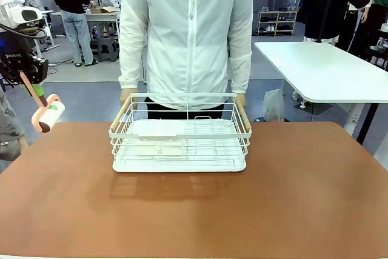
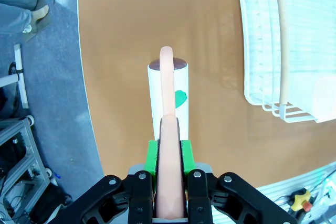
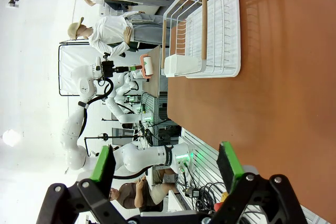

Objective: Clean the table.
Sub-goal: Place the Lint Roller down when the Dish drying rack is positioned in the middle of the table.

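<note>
I see the table [image 1: 194,210] — matte reddish-brown and smooth — with a white wire basket [image 1: 180,134] at its far middle. My left gripper [image 2: 170,148] is clamped on the peach handle of a lint roller [image 2: 167,95] above the left edge; my right gripper [image 3: 167,166] stands wide apart, holding nothing.

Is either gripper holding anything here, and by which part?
The left gripper grips a lint roller by its peach handle, above the table. The right gripper is open, holding nothing.
</note>
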